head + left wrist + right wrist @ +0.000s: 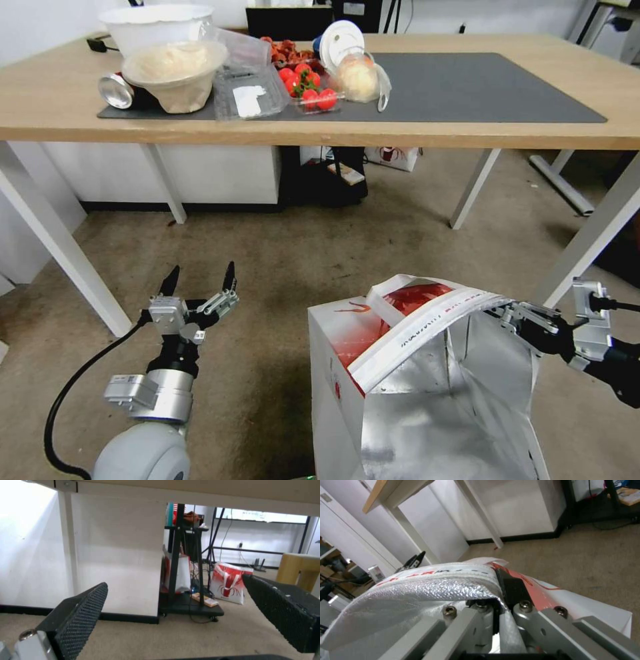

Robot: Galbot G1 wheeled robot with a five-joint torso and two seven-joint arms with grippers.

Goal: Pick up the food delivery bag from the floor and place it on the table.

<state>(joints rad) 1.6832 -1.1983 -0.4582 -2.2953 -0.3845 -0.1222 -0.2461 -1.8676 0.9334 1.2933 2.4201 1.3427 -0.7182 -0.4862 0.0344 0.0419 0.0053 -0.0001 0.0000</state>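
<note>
The food delivery bag (400, 373), boxy, red and white with silver foil lining, stands open on the carpet at the lower right of the head view. My right gripper (510, 313) is shut on its upper edge, pinching the white rim and foil; the right wrist view shows that rim (436, 580) clamped between the fingers. My left gripper (199, 279) hovers open above the carpet to the left of the bag, apart from it, its black pads (80, 620) spread wide. The table (467, 137), light wood with a dark grey mat (480, 87), spans the top of the head view.
The left half of the mat holds bowls (175, 73), a can (117, 90), clear boxes, cherry tomatoes (308, 87) and a bagged bun (360, 77). White table legs (63, 257) stand left and right of me. A black cart (186, 580) and a small red bag (230, 583) sit under the table.
</note>
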